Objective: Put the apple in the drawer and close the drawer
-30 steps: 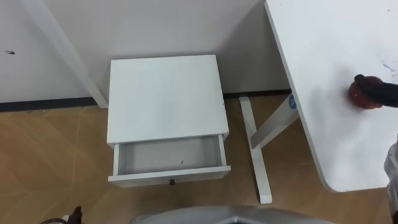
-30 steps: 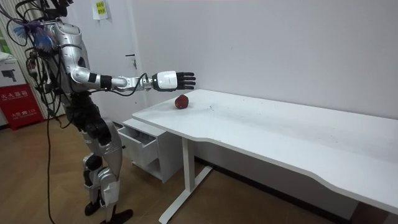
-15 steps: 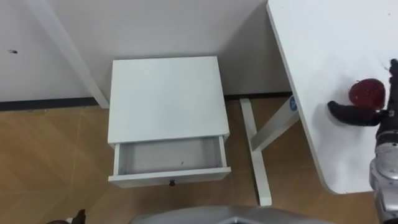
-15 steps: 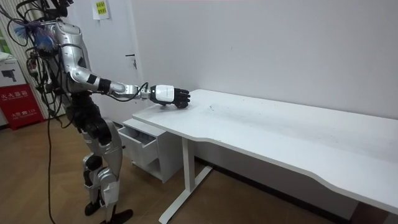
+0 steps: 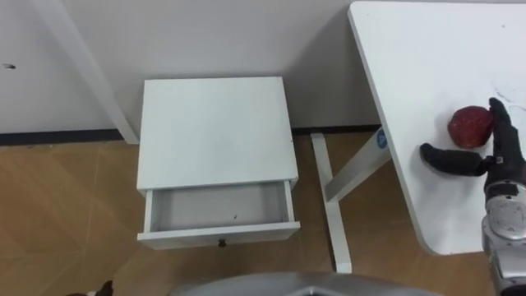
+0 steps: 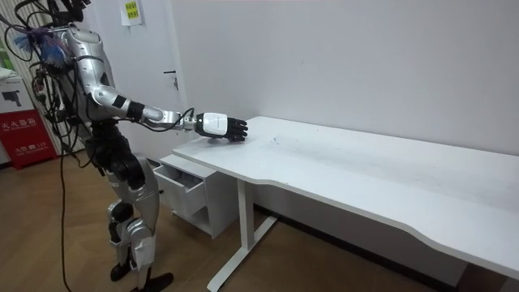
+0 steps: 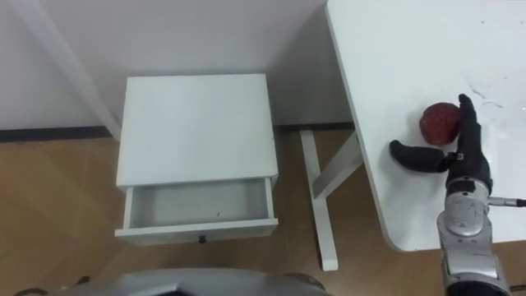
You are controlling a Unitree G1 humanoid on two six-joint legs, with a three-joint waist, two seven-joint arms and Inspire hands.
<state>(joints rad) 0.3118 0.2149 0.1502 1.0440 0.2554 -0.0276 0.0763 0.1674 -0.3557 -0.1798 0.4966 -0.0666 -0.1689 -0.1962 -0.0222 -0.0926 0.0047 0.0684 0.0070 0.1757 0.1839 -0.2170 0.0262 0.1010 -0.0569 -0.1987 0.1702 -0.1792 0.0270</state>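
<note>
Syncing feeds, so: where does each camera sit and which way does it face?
Left eye view: on the head, looking down at the open white drawer, round red apple and white table; the right robot hand shows.
Right eye view: same head, same scene, slightly offset.
Room view: off in the room, facing the whole standing robot and table.
Shared: all three show that hand at the table.

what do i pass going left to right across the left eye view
small white cabinet with its open drawer → white table's leg → red apple
</note>
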